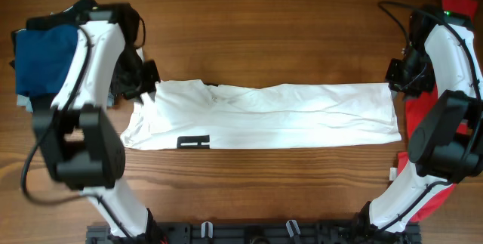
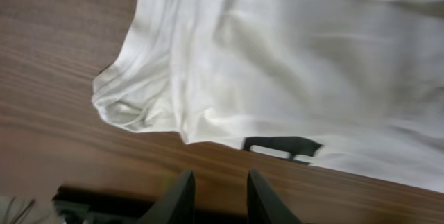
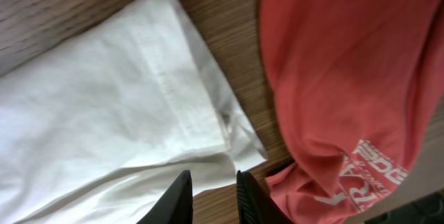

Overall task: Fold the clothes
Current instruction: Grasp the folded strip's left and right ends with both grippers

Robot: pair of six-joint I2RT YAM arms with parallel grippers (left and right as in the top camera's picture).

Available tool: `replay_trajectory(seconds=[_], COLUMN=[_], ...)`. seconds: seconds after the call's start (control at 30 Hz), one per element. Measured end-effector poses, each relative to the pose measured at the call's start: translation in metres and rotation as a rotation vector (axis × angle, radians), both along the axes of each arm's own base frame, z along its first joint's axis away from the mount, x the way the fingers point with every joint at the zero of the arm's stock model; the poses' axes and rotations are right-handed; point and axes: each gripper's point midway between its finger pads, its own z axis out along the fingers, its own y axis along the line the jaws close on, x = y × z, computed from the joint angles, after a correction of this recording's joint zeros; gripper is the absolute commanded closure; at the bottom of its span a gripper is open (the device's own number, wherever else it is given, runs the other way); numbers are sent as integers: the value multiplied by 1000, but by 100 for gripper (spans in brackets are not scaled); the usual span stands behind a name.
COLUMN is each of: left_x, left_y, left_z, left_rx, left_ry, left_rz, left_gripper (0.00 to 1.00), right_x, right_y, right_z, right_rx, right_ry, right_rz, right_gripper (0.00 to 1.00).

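Overhead view: large white cotton T-shirt (image 1: 272, 115), folded into a long flat band, lies across the middle of the brown wooden table (image 1: 264, 32), with its black bar print (image 1: 192, 143) on the near-left edge. Left gripper (image 1: 147, 85) sits just beside the band's left end and right gripper (image 1: 396, 78) just beside its right end. From here neither claw's opening can be read. Left wrist view fills that in: the fingers are narrowly parted with nothing between them, over bare wood, and the bunched shirt corner and print lie a little ahead of the tips. Right wrist view: fingers likewise slightly apart and pinching nothing, tips at the hemmed corner of the white shirt, though whether they touch the cloth is hard to judge at this angle. Crumpled red T-shirt with white lettering (image 3: 347, 64) lies just beside that corner, and in overhead it is partly covered by the right arm. Folded dark-blue garment (image 1: 41, 59) rests at far left, with the left arm crossing over it.
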Motion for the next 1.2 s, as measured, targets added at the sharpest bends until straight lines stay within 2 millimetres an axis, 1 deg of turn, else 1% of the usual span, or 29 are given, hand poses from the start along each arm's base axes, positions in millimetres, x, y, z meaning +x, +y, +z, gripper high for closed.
replay_trajectory(seconds=[0.07, 0.13, 0.23, 0.3, 0.33, 0.4, 0.43, 0.47, 0.5, 0.53, 0.6, 0.7, 0.77, 0.83, 1.03, 1.2], left_x=[12, 23, 30, 31, 28, 26, 24, 20, 10, 8, 4, -13, -24, -31, -37, -34], left_y=[-7, -11, -17, -21, -26, -32, -34, -36, -37, -37, -37, -37, -37, -37, -39, -40], left_z=[15, 27, 29, 23, 16, 4, -6, -16, -32, -40, -58, -84, -93, -95, -93, -77], left_rx=[-39, -66, -88, -96, -104, -112, -114, -116, -118, -119, -120, -123, -126, -129, -139, -143], left_ry=[-105, -186, -221, -222, -211, -203, -199, -186, -148, -146, -152, -120, -91, -70, -46, -95], left_rz=[2, 3, -1, -11, -21, -34, -40, -44, -44, -45, -45, -42, -40, -39, -35, -38], left_gripper=[78, 77, 77, 77, 77, 76, 76, 74, 73, 73, 72, 71, 72, 72, 72, 71], right_x=[3, 6, 9, 9, 7, 7, 7, 5, 5, 4, 4, 6, 7, 4, -8, -17], right_y=[2, 4, 3, -1, -8, -11, -14, -19, -22, -23, -22, -20, -20, -18, -16, -22], right_z=[-1, -2, -3, -4, -4, -3, -1, 0, 1, 2, 2, 1, -4, -14, -46, -59], right_rx=[17, 41, 102, 151, 203, 289, 328, 375, 393, 405, 418, 424, 423, 423, 406, 360], right_ry=[-16, -33, -64, -85, -109, -149, -171, -202, -215, -224, -231, -239, -243, -241, -219, -188], right_rz=[0, -3, -15, -36, -61, -77, -83, -98, -99, -92, -86, -59, -53, -52, -51, -42], right_gripper=[79, 79, 78, 77, 76, 72, 69, 58, 49, 43, 35, 33, 33, 33, 27, 25])
